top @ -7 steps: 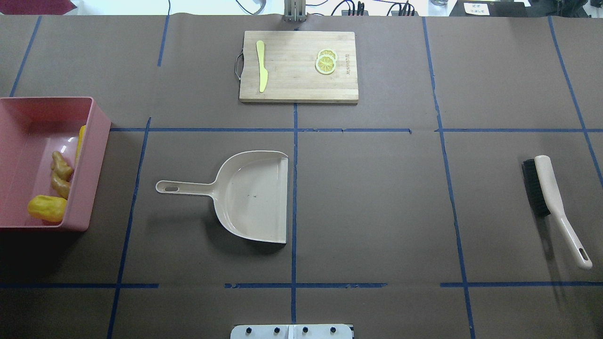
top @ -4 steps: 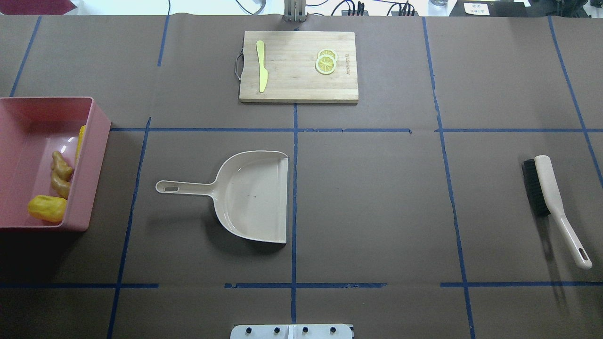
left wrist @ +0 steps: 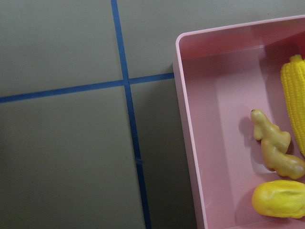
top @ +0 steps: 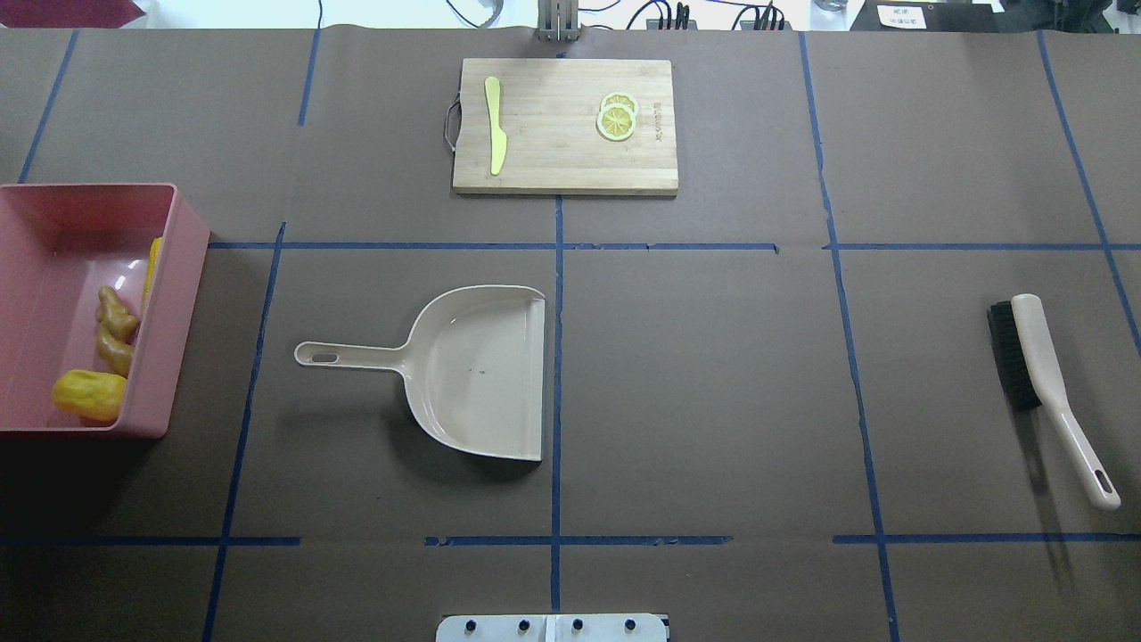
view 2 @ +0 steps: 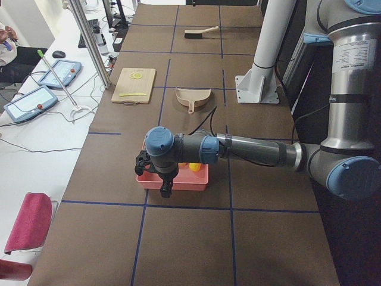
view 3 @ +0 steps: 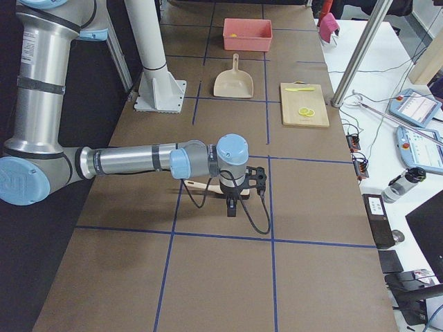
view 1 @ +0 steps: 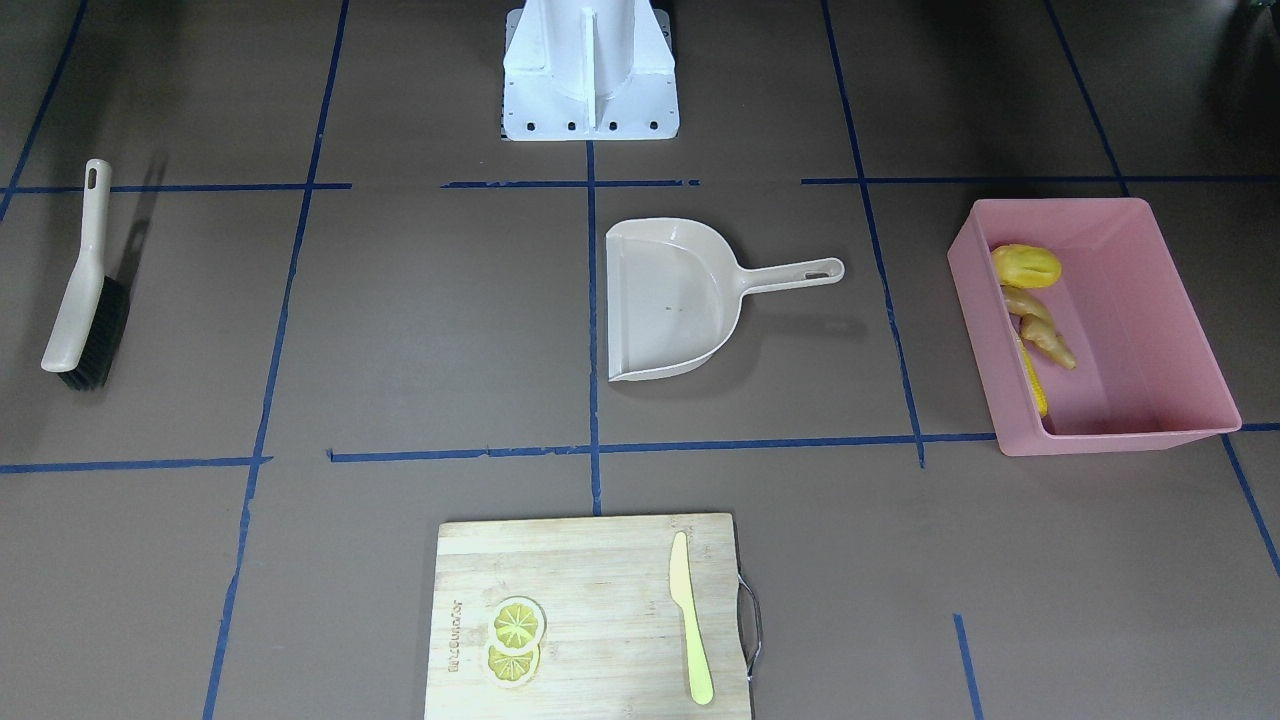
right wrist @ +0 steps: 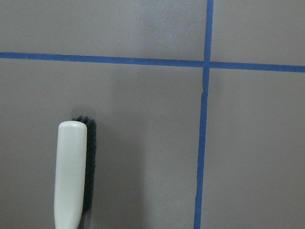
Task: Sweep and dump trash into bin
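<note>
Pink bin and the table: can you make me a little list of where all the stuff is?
bin: pink tub, on the robot's left side
inside bin: corn cob, potato-like lump, ginger root
dustpan: empty, lying flat mid-table
brush: lying on the robot's right side, not held
cutting board: far side from the robot, with a knife and two lemon slices on it

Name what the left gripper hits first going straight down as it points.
Probably the pink bin, at its rim near a corner. Depth is unclear: the left gripper could instead land on the table just beside it.
</note>
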Robot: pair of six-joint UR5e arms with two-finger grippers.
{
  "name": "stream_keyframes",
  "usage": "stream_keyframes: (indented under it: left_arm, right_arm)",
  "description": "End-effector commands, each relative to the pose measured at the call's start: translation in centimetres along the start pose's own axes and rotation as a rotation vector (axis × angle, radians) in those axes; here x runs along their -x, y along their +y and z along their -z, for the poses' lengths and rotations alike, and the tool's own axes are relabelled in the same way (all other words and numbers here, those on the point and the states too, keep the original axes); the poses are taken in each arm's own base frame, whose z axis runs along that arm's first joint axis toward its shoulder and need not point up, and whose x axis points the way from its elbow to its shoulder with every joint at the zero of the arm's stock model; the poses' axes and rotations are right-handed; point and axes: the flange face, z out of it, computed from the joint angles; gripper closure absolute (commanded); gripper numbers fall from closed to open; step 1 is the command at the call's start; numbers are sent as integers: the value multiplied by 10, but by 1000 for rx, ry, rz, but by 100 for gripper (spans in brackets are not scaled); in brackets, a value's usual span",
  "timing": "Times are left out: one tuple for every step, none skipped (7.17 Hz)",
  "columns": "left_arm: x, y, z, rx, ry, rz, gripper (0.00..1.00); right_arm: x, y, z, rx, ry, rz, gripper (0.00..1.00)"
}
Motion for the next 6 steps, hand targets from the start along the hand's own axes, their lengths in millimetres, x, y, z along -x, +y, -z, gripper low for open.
stream_keyframes:
  left_arm:
    - [10,1,-6,8,1,12,0]
    - [13,-2,-9,12,1,23,0]
    - [15,-1,-11,17,2,32,0]
    - [17,0,-12,20,2,35,0]
    - [20,4,-15,25,4,41,0]
    - [17,0,-12,19,2,30,0]
  right_arm:
    - [-4,-4,5,-12,1,5,0]
    - [-11,0,7,-17,2,-12,0]
    - [-18,3,2,-4,4,-26,0]
    - [-19,5,2,-5,11,-26,0]
    - [-20,5,0,-1,13,-15,0]
    - [-24,5,-5,11,15,22,0]
